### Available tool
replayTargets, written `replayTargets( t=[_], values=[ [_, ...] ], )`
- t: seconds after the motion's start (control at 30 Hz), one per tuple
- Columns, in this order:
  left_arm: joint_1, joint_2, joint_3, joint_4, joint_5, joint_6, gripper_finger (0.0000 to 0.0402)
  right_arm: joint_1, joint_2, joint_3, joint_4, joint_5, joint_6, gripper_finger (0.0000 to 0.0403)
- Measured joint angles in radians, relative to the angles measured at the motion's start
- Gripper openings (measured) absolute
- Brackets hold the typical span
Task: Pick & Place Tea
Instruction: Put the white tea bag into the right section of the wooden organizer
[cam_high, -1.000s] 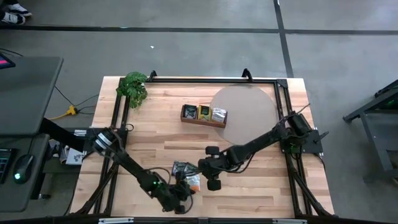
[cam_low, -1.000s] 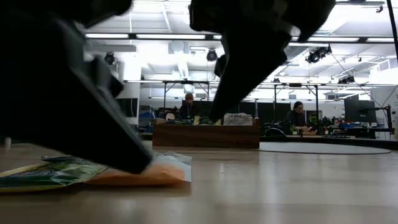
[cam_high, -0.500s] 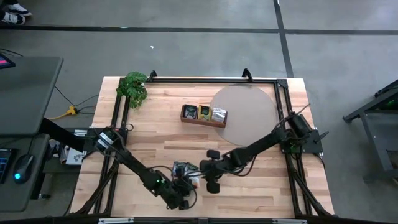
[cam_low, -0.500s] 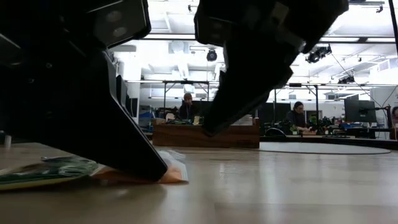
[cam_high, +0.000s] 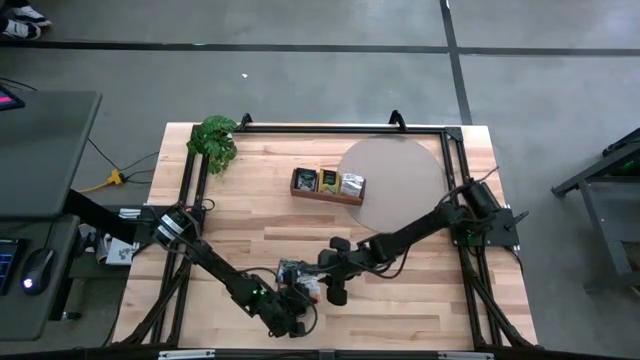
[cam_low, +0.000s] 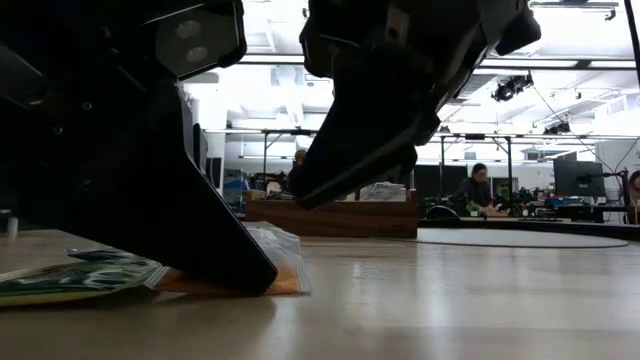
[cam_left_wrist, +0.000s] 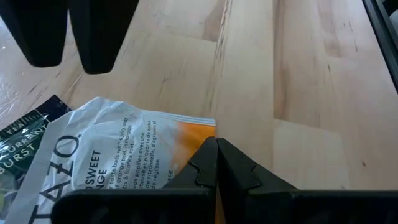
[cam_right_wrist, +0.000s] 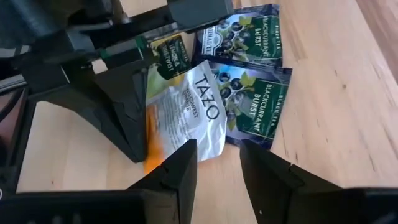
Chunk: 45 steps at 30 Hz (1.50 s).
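Tea sachets: 1 orange-white, 2 blackcurrant, 1 yellow-green.

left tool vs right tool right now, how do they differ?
The left tool is shut, its tip pressing down on the orange-white paper tea sachet. The right tool is open, empty, hovering just above that sachet's edge. Both are dark two-finger tools at the table's near edge.

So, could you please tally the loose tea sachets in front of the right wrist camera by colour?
Dark blackcurrant sachets: 2
White-orange Tazo sachet: 1
Yellow-green sachet, partly hidden: 1
Total: 4
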<state>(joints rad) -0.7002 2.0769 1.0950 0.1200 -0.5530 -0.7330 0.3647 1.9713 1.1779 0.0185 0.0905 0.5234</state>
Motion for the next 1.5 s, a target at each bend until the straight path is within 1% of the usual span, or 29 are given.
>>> replayTargets(
  t=[0.17,0.27,0.4,0.5,0.7,0.83,1.03,1.23,1.3,1.37,1.5],
  values=[
    [0.000,0.001,-0.001,-0.003,0.006,0.002,0.0001,-0.019,0.031,0.000,0.017,-0.065,-0.020,0.0119],
    [0.000,0.002,-0.001,-0.004,0.007,0.002,0.0001,-0.027,0.046,0.000,0.031,-0.076,-0.049,0.0119],
    [0.000,0.002,-0.002,-0.004,0.005,0.002,0.0001,-0.049,0.047,0.000,0.034,-0.094,-0.072,0.0119],
    [0.000,0.002,-0.002,-0.004,0.005,0.002,0.0001,-0.065,0.047,0.000,0.057,-0.142,-0.079,0.0119],
    [0.000,0.002,-0.002,-0.004,0.005,0.002,0.0001,-0.072,0.047,0.000,0.073,-0.199,-0.086,0.0119],
    [0.000,0.002,-0.003,-0.003,0.004,0.002,0.0001,-0.072,0.067,0.000,0.082,-0.199,-0.083,0.0119],
    [0.000,0.002,-0.004,-0.007,0.002,0.003,0.0001,-0.073,0.117,0.000,0.162,-0.211,-0.072,0.0126],
    [0.000,0.002,-0.004,-0.008,-0.003,0.003,0.0001,-0.065,0.119,0.000,0.190,-0.241,-0.066,0.0137],
    [0.000,0.002,-0.004,-0.007,-0.003,0.006,0.0001,-0.062,0.118,0.001,0.205,-0.266,-0.060,0.0134],
    [0.000,0.002,-0.004,-0.008,-0.003,0.006,0.0001,-0.060,0.117,0.001,0.198,-0.264,-0.056,0.0123],
    [0.000,0.002,-0.004,-0.008,-0.004,0.006,0.0001,-0.057,0.117,0.001,0.197,-0.257,-0.056,0.0082]
  ],
)
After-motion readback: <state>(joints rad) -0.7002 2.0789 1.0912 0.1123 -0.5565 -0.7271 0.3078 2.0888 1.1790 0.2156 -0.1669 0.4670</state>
